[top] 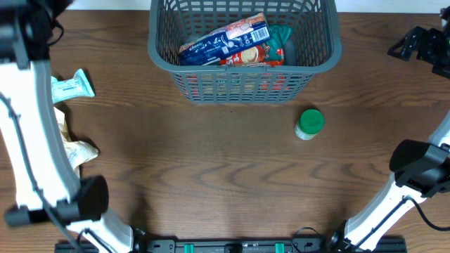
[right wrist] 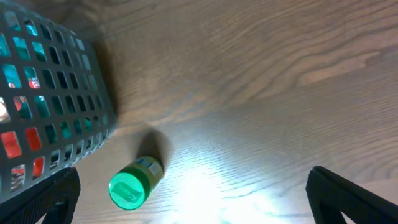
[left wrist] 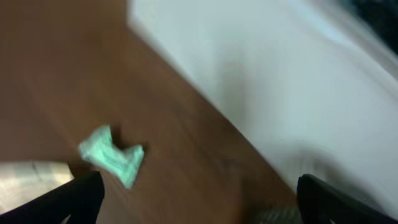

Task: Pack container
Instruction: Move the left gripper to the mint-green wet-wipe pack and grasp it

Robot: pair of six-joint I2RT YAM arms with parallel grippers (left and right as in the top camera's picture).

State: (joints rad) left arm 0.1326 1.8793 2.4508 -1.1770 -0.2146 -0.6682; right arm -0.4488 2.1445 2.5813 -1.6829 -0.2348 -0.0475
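Several packets [top: 225, 41] already lie in the basket [top: 242, 70] at the table's [top: 211, 161] far middle, so packing appears partly done. Outside remain a crumpled wrapper [top: 77, 149] and a pale green packet [top: 70, 87] at left, and a green-lidded jar [top: 309, 123] near the basket's front right corner. The left gripper [left wrist: 199, 199] and right gripper [right wrist: 196, 196] stand wide, holding nothing.

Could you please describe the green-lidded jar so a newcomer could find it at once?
Find the large dark grey slotted plastic basket at the far middle of the brown wooden table. Just off its near right corner rests the small jar with a green lid. It alone is round and green-topped; the other loose items are flat packets at the far left.
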